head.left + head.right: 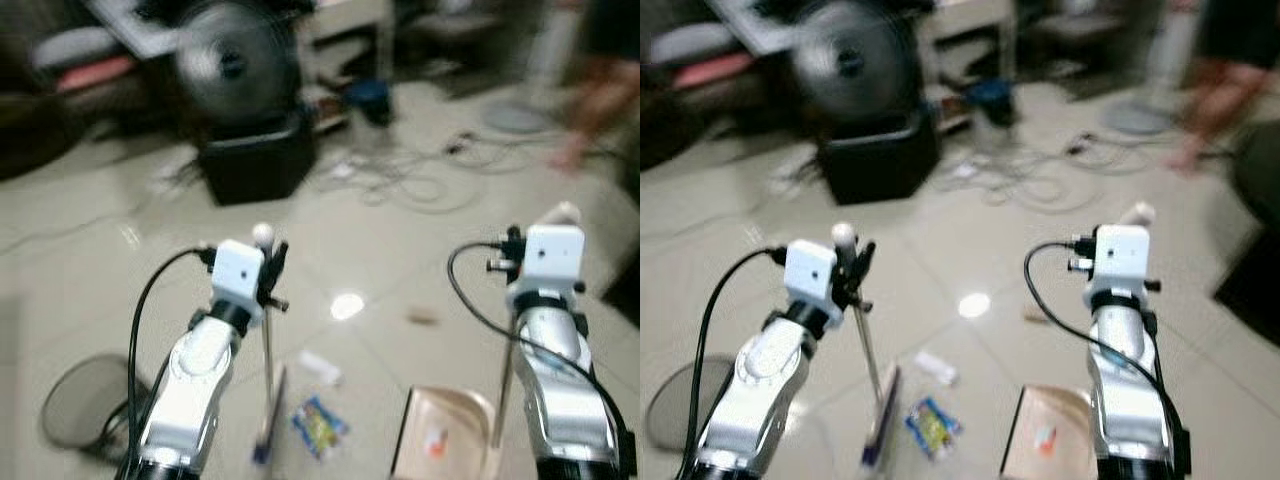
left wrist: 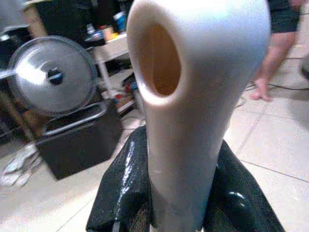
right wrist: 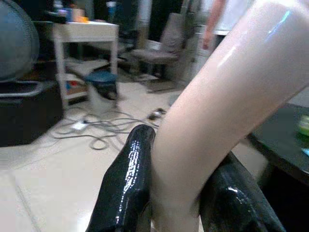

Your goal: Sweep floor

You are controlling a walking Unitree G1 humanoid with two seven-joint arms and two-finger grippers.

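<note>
Both head views are soft with motion blur, worst toward the top, where the fan (image 1: 232, 65) and a person's legs (image 1: 600, 95) smear into streaks, and a small white glare spot (image 1: 347, 305) from an overhead light sits on the glossy floor tiles (image 1: 90, 290). The room is moderately lit, darkening at its far edges. In the wrist views the pale handles (image 2: 193, 96) are near and unfocused, with highlights on the black fingers (image 3: 126, 179).

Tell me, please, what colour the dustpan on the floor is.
Beige, the dustpan; the left eye view shows it best.

no readable text, labels or numbers
</note>
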